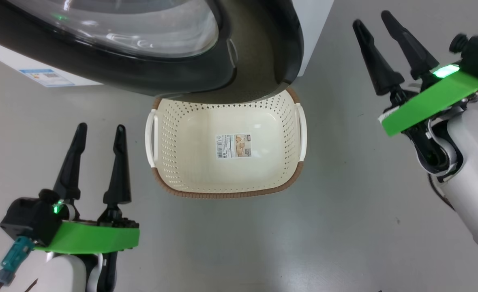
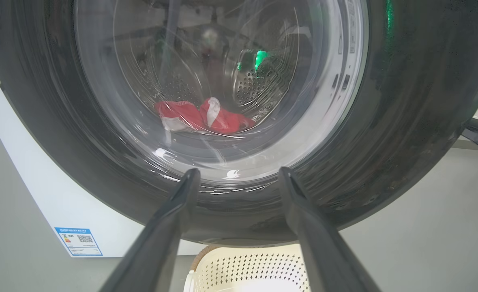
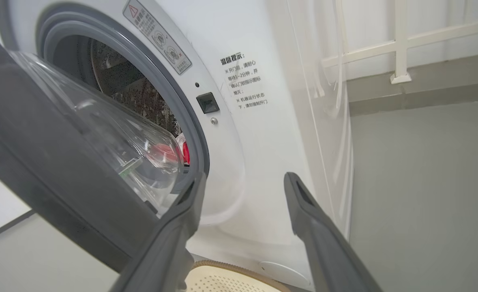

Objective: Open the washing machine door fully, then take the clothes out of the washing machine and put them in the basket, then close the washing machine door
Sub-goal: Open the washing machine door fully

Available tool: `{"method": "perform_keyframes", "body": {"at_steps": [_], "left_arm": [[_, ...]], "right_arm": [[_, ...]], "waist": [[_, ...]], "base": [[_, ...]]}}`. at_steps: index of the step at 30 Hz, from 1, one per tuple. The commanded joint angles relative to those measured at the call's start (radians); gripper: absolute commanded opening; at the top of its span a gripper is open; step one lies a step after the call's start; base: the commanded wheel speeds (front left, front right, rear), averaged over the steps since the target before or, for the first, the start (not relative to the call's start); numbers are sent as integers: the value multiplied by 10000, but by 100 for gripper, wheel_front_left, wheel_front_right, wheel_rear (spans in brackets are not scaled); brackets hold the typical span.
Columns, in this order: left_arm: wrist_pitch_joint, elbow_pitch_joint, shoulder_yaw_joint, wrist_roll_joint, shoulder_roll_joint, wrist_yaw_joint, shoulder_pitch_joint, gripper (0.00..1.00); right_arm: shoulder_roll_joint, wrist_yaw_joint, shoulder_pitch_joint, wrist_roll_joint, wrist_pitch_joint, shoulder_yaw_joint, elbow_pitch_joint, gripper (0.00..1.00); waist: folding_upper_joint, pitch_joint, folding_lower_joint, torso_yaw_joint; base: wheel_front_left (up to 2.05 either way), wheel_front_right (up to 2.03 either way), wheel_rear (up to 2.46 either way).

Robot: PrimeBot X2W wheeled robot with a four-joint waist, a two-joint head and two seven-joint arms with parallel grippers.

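Observation:
The washing machine door (image 1: 161, 77) stands partly open, its black rim and glass bowl hanging over the far edge of the basket (image 1: 287, 121). In the right wrist view the door (image 3: 40, 162) swings out from the washing machine (image 3: 255, 162), and the red clothes (image 3: 185, 152) peek past the grey ring. Through the door glass in the left wrist view the clothes (image 2: 206, 117) lie low in the drum. My left gripper (image 1: 101, 129) is open at the lower left, beside the basket. My right gripper (image 1: 371, 18) is open at the upper right, off the door's free edge, holding nothing.
The basket holds nothing but a paper label on its bottom and sits on the grey floor in front of the machine. A blue sticker (image 2: 78, 241) marks the machine's lower front. A white railing (image 3: 401, 48) runs behind on the right.

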Motion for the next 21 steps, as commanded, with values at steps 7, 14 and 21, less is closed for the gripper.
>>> {"method": "perform_keyframes", "body": {"at_steps": [7, 14, 21], "left_arm": [[-76, -323, 545, 111, 187, -56, 124, 100], [-76, -361, 617, 86, 187, -56, 126, 100], [-76, -415, 634, 16, 187, -32, 127, 100]], "right_arm": [[992, 37, 1561, -4268, -560, -2014, -811, 100], [1849, 37, 2907, -5941, -563, -2991, -2131, 100], [2508, 37, 3887, -7219, -564, -3943, -3627, 100]], "waist": [[0, -74, 0, -176], [0, -119, 0, -245], [0, -94, 0, -281]], "base": [[0, 0, 0], [0, 0, 0], [0, 0, 0]]}}
